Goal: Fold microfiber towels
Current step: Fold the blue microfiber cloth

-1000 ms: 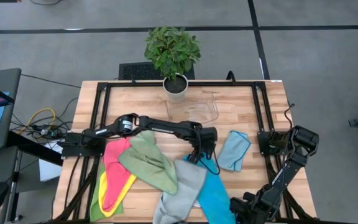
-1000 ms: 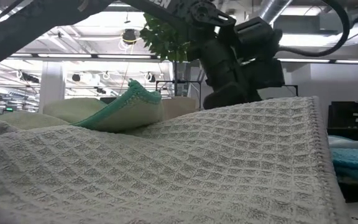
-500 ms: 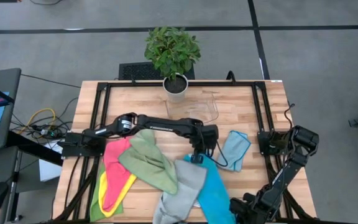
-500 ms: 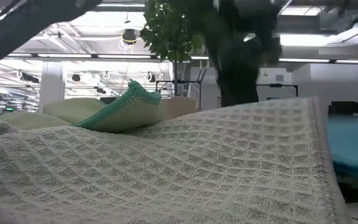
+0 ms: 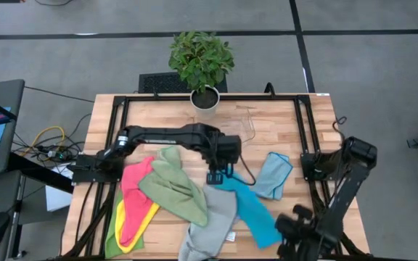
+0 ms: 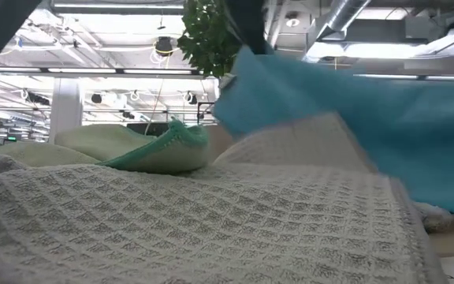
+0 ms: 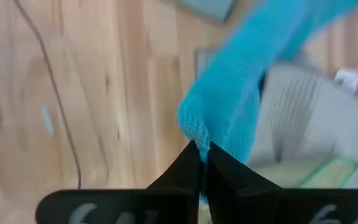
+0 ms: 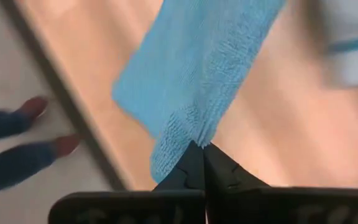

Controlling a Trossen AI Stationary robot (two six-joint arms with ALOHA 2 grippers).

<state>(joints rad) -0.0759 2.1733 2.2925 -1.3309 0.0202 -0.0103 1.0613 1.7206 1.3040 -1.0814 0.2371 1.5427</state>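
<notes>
Both tools pinch the bright blue towel (image 5: 247,206) tight. The left tool (image 5: 215,177) grips its corner nearest the potted plant (image 5: 202,61). The right tool (image 5: 290,230) grips the corner farthest from it.

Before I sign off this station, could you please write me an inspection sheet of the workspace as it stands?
Surface: wooden table inside a black frame.
Job's things: bright blue towel stretched between both pincers; grey towel, green towel, pink towel heaped; light towel with teal edging lying apart.
Clutter: potted plant, clear tray.
Grippers: left pincer and right pincer each shut on a blue corner.
Cables: thin cable over the table; wires off its left edge.
Surroundings: a person's legs nearby.
</notes>
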